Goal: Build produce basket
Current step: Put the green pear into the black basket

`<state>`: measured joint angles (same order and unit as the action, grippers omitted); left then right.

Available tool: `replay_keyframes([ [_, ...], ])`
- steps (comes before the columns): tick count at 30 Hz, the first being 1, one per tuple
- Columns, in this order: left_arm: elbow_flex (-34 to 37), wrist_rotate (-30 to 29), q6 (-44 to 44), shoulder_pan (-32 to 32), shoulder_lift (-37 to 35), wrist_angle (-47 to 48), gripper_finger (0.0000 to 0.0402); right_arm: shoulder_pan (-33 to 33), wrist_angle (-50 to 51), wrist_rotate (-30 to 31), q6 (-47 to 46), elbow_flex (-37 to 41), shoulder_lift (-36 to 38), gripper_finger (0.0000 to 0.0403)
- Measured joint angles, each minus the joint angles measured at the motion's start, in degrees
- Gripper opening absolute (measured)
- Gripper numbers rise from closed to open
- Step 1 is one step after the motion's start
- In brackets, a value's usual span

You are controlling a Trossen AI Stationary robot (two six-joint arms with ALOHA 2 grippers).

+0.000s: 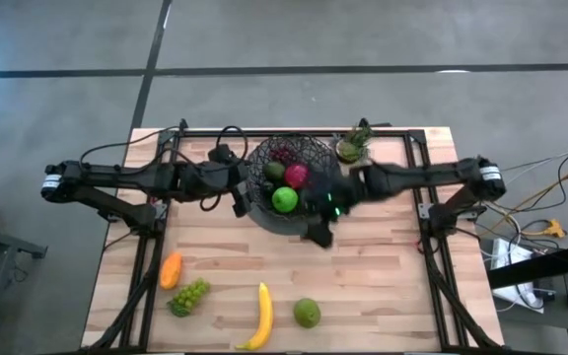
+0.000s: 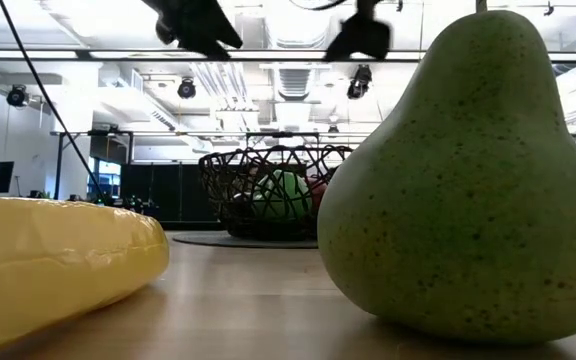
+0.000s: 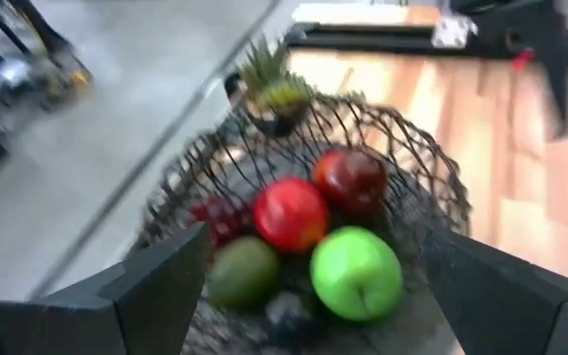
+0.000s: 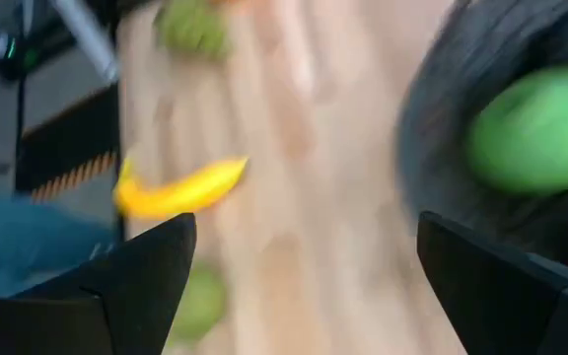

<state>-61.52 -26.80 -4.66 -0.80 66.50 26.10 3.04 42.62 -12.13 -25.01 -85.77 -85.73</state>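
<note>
Both end effectors spread, empty. Right end effector [image 1: 319,233] at basket's [image 1: 309,153] 5 o'clock (moving): rim clip could tip it.

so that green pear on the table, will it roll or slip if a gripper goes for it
The green pear lies apart from the other fruit on the bare wooden table, so a sideways nudge would probably send it rolling in a curve. Its skin looks smooth and faintly glossy, so the fingers may slip towards the narrow neck. It looks like a rigid toy, probably light.
</note>
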Motion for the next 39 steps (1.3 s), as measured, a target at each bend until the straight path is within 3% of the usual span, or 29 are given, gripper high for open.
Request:
replay_keyframes([
  [6,0.0,6.0,-4.0,0.0,0.0,6.9,0.0343,12.1,2.7,-6.0,-7.9,2.0,-1.4,0.0365],
  [15,0.9,8.6,-4.0,0.0,0.0,8.8,0.0343,25.7,-3.9,-5.9,-10.0,1.7,-11.0,0.0305],
  [18,2.1,10.2,-4.0,0.0,0.0,8.8,0.0343,26.8,-8.4,-5.5,-14.2,1.7,-14.5,0.0282],
  [23,3.8,16.3,-4.0,0.0,0.0,8.8,0.0343,26.7,-8.2,0.6,-21.5,0.6,-17.6,0.0254],
  [28,4.0,18.9,-3.7,0.0,-0.1,9.0,0.0343,27.1,-5.3,6.7,-19.7,-2.9,-18.7,0.0251],
  [39,4.0,22.1,-3.7,-0.2,-0.2,9.4,0.0343,27.5,0.0,7.3,-16.1,-8.9,-23.6,0.0224],
])
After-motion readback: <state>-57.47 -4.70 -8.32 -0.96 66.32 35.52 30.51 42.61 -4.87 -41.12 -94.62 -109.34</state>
